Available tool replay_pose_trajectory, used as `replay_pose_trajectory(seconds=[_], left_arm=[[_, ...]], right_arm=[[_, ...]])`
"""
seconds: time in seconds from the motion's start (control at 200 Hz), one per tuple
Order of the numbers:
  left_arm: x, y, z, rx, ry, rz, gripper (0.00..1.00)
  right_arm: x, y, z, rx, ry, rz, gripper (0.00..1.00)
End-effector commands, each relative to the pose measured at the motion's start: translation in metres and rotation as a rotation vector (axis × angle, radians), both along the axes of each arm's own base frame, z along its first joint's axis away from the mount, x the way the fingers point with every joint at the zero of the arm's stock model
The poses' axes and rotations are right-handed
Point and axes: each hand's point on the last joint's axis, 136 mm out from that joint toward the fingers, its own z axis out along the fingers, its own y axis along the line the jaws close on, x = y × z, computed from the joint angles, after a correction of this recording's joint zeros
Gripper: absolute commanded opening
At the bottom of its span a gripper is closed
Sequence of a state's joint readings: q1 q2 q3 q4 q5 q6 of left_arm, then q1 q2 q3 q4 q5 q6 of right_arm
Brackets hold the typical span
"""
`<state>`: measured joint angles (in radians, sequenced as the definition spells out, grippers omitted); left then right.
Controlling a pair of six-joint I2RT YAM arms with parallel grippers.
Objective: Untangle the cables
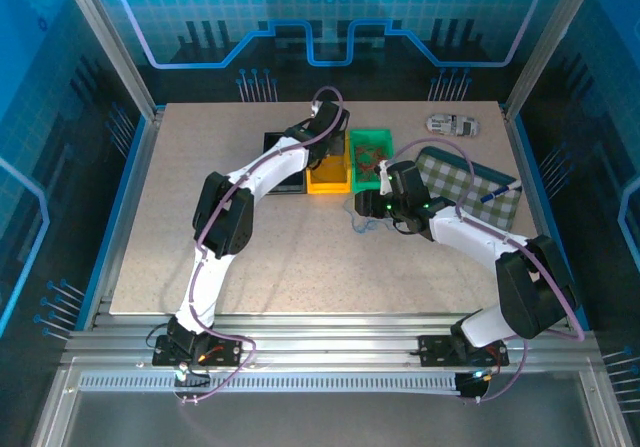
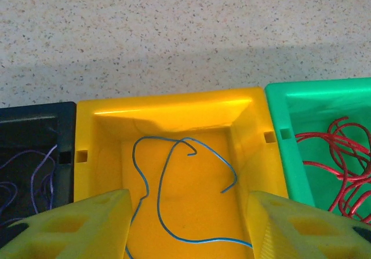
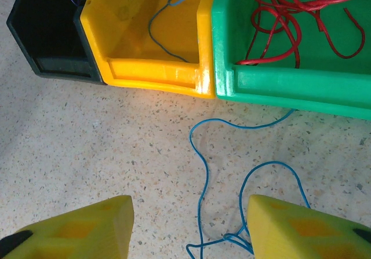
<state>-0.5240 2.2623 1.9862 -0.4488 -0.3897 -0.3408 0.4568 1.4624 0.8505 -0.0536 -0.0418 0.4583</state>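
A blue cable [image 2: 174, 195] lies loose inside the yellow bin [image 2: 168, 102]. My left gripper [image 2: 188, 224] hovers open just above it, holding nothing. Red cables [image 2: 339, 160] are coiled in the green bin [image 2: 319, 88] to the right. Thin purple cables [image 2: 35, 172] rest in the black bin [image 2: 35, 111] to the left. On the table in front of the bins lies another blue cable [image 3: 232, 172], looped and knotted near its lower end. My right gripper [image 3: 191, 230] stands open over it, the cable running between its fingers and apart from them.
The three bins [image 1: 328, 177] stand side by side at the table's middle back. A checkered cloth [image 1: 470, 182] with a blue pen [image 1: 497, 194] lies to the right. A small pale object [image 1: 452, 124] sits at the back right. Bare tabletop [image 1: 280, 257] spreads in front.
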Motion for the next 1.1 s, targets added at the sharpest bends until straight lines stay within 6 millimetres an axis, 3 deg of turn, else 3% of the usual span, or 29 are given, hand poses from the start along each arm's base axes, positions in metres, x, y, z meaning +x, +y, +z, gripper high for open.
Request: replay_pose_trajectory(seconds=[0.0, 0.11, 0.29, 0.31, 0.46, 0.601, 0.816, 0.931, 1.026, 1.096], left_arm=[[-0.006, 0.004, 0.062, -0.077, -0.126, 0.023, 0.53], [-0.027, 0.018, 0.068, -0.149, -0.13, 0.061, 0.54], [-0.076, 0.073, 0.032, -0.257, -0.043, 0.244, 0.54], [-0.081, 0.079, 0.028, -0.264, -0.037, 0.264, 0.54], [-0.111, 0.113, 0.009, -0.264, -0.01, 0.374, 0.53], [-0.116, 0.123, 0.01, -0.264, -0.014, 0.403, 0.53], [-0.111, 0.12, 0.014, -0.272, -0.017, 0.396, 0.53], [-0.11, 0.122, 0.014, -0.268, -0.019, 0.401, 0.53], [-0.11, 0.124, 0.014, -0.271, -0.019, 0.411, 0.53], [-0.11, 0.126, 0.015, -0.273, -0.025, 0.418, 0.53]], right_arm=[[-0.003, -0.004, -0.001, -0.01, 0.009, 0.004, 0.54], [-0.013, -0.004, -0.023, -0.06, 0.097, 0.02, 0.55], [-0.04, 0.005, -0.067, -0.152, 0.239, 0.099, 0.55], [-0.034, 0.009, -0.061, -0.15, 0.225, 0.104, 0.55], [-0.033, 0.008, -0.075, -0.222, 0.25, 0.086, 0.55], [-0.026, 0.01, -0.079, -0.248, 0.26, 0.093, 0.56], [-0.019, 0.013, -0.091, -0.276, 0.293, 0.09, 0.53], [-0.024, 0.017, -0.1, -0.284, 0.309, 0.104, 0.41], [-0.026, 0.019, -0.099, -0.267, 0.302, 0.109, 0.18], [-0.024, 0.018, -0.088, -0.255, 0.27, 0.096, 0.06]])
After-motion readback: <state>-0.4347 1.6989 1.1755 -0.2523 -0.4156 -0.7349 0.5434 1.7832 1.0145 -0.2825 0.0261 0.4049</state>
